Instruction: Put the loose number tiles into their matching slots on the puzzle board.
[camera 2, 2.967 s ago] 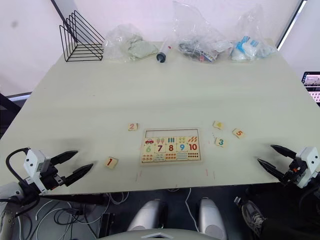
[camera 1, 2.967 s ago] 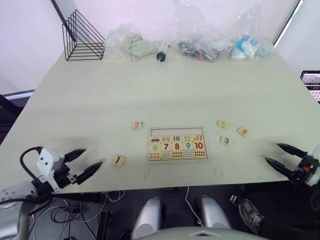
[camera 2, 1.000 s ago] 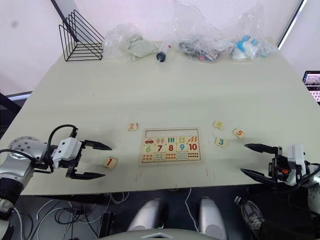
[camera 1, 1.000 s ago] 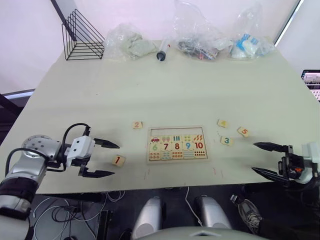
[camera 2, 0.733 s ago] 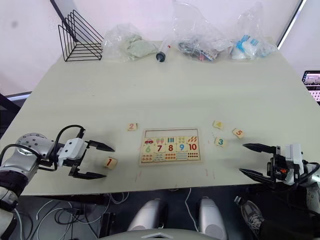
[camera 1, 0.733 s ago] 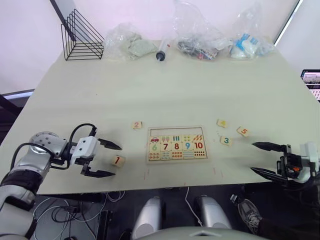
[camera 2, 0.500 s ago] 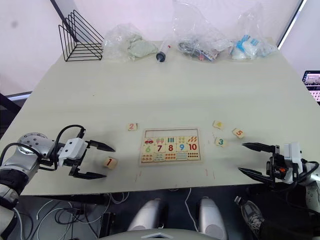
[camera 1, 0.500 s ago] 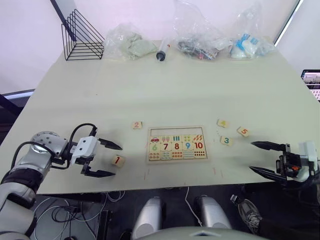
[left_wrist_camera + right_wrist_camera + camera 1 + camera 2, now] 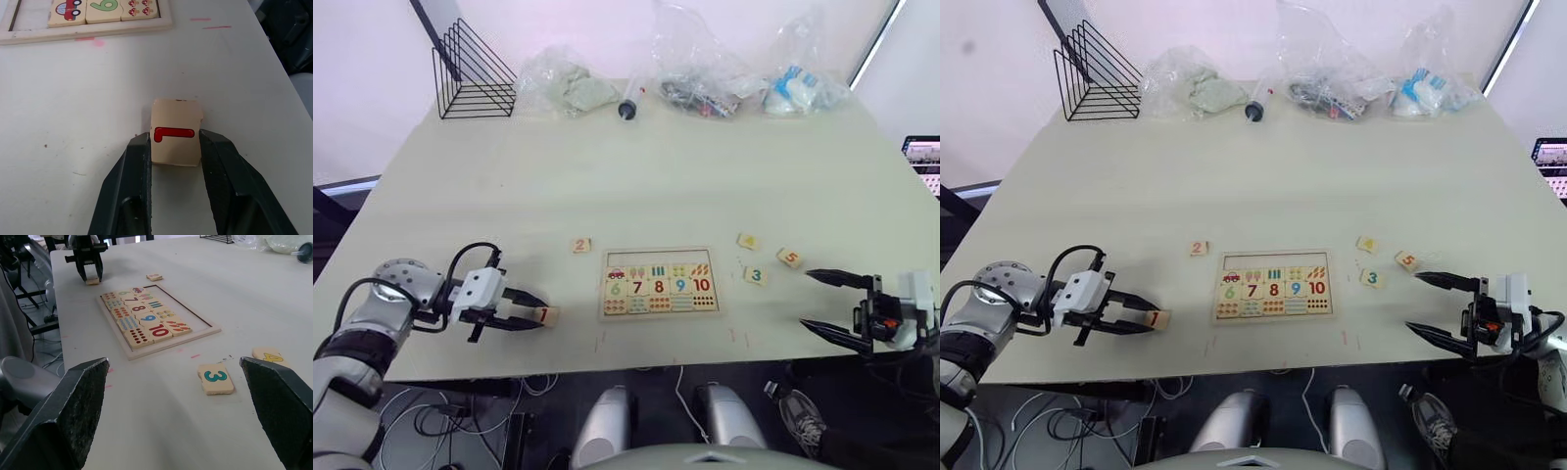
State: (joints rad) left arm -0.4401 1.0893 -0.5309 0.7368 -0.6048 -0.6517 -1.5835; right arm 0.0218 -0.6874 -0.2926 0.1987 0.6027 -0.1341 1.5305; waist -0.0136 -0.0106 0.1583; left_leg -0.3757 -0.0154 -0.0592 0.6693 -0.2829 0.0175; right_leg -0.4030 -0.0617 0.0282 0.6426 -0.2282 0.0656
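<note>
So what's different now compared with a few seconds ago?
The left gripper reached in from the table's near edge and closed its jaws on the 1 tile. The right gripper moved slightly inward, jaws open. The puzzle board and the 2, 3, 4 and 5 tiles stayed put.

Pale table has the puzzle board mid-front. Tile 1 sits between the left fingers; tile 3 lies ahead of the right fingers. Wire rack and plastic bags are well beyond both.
</note>
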